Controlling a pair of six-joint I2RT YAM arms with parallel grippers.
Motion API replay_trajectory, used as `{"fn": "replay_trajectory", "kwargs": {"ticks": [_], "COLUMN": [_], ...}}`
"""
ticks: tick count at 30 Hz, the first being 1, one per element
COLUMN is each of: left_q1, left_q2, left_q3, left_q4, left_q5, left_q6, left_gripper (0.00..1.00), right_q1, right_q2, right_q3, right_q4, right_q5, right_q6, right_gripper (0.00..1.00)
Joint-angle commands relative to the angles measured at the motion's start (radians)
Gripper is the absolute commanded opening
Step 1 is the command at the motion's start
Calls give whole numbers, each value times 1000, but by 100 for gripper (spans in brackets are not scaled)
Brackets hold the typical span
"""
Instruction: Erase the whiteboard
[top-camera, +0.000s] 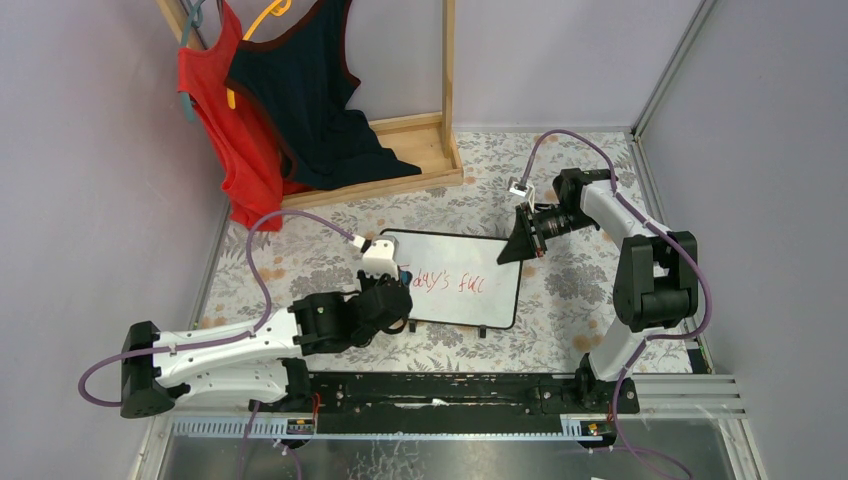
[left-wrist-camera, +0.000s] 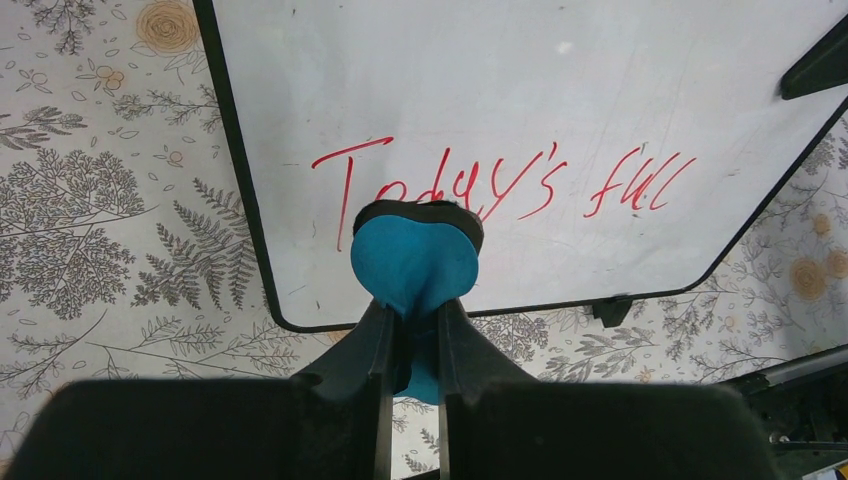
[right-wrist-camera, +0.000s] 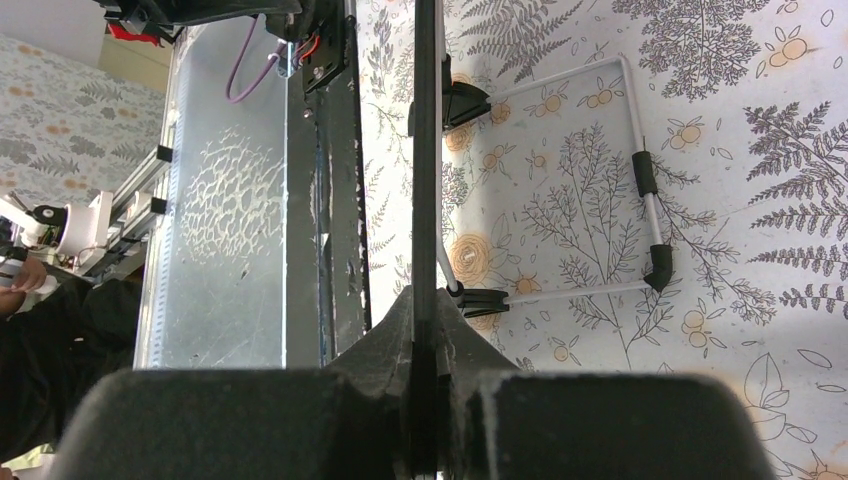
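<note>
The left gripper (left-wrist-camera: 412, 330) pinched a blue eraser (left-wrist-camera: 415, 262) over the near left part of the whiteboard (left-wrist-camera: 520, 90), at the start of the red writing (left-wrist-camera: 520, 185). The board sat on a floral tablecloth (left-wrist-camera: 90, 200). Farther off, the right gripper (right-wrist-camera: 425, 320) was clamped on its far right edge.

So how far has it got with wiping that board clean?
Barely begun. Done: the left gripper has the blue eraser pinched, and the right gripper clamps the whiteboard by its edge. In hand: the eraser is at the first word of the red writing. Left: all of it, since no letter looks wiped.
</note>
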Motion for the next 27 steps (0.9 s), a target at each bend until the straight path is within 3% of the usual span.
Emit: {"fn": "replay_trajectory", "kwargs": {"ticks": [1, 17, 27], "left_q1": [-7, -6, -6], "left_q2": [9, 29, 169], "left_q3": [-29, -125, -132], "left_q4": [67, 291, 406], "left_q5": [-53, -180, -181], "left_q6": [21, 209, 274], "left_gripper": [0, 1, 0], "right_q1": [7, 7, 7], "right_q2": [-31, 8, 12], "right_q3": [15, 31, 27], "right_q4": [-70, -133, -146], "right_q5": [-9, -14, -17], "right_q6": [-25, -114, -124], "right_gripper": [0, 0, 0]}}
